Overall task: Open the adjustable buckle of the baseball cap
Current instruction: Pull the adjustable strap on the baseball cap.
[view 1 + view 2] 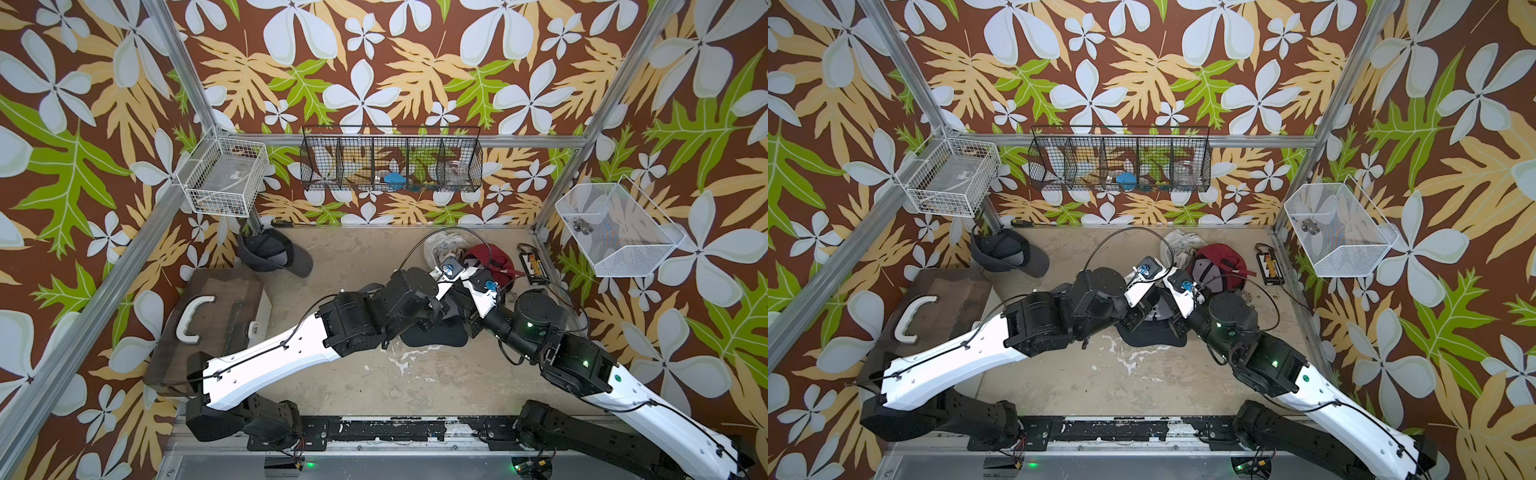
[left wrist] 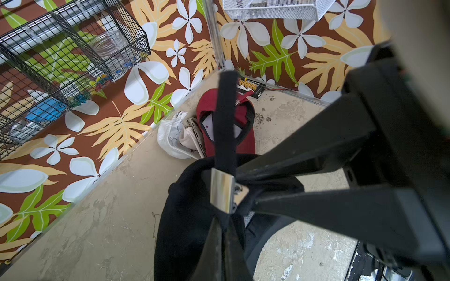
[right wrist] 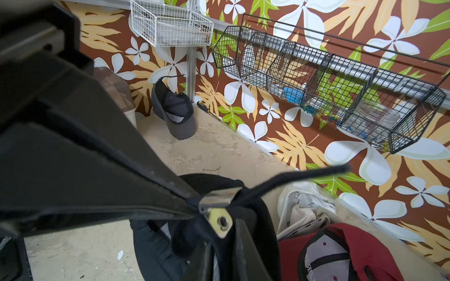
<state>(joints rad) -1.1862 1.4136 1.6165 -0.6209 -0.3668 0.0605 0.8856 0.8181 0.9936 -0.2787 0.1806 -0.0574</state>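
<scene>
Metal buckle [image 2: 222,191] of the black cap [image 2: 185,219] sits nipped by both left claw [image 2: 239,192] and right claw [image 3: 196,208].

Seen from above, two jointed robot arms reach in from the near edge. The white-and-black left arm [image 1: 270,357] and the white-and-black right arm [image 1: 665,415] angle inward, with their wrists close together. The black left end effector [image 2: 241,192] has its jaws pinched together. The black right end effector [image 3: 194,206] has its fingers slightly apart.
</scene>
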